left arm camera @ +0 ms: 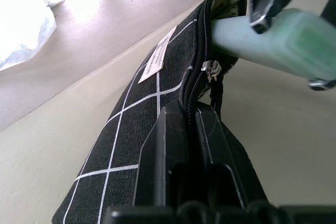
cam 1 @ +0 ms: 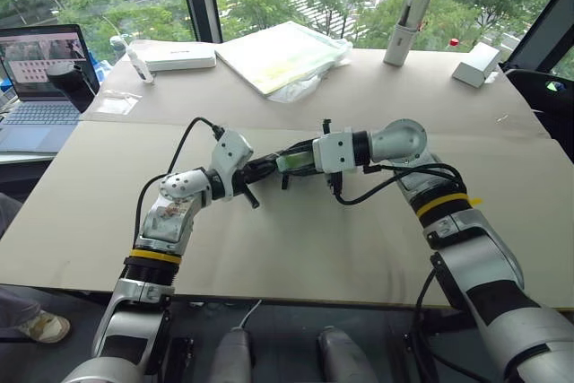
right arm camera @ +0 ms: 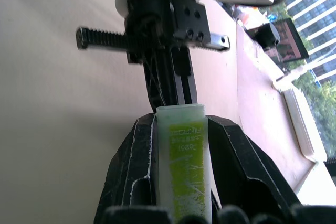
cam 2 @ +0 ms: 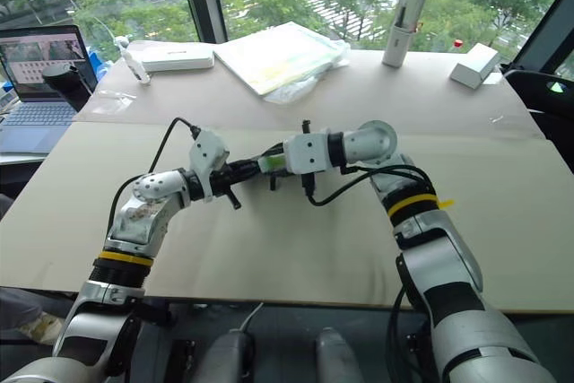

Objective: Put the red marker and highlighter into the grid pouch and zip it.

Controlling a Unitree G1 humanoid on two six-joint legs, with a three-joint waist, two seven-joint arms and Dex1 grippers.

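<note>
The right gripper (right arm camera: 181, 145) holds the highlighter (right arm camera: 181, 161) between its fingers; the print on its barrel is too small to read. Its tip enters the open mouth of the grid pouch (left arm camera: 142, 124), which the left gripper (left arm camera: 191, 129) pinches shut at the zipper edge. The pouch's white label (left arm camera: 157, 56) is unreadable. Behind them on the table (cam 1: 296, 248) stands a white cylinder (cam 1: 408, 24), and a laptop stands off the table's left side.

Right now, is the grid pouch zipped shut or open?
Open: the grid pouch gapes at its zipper end, where the highlighter tip is entering.
</note>
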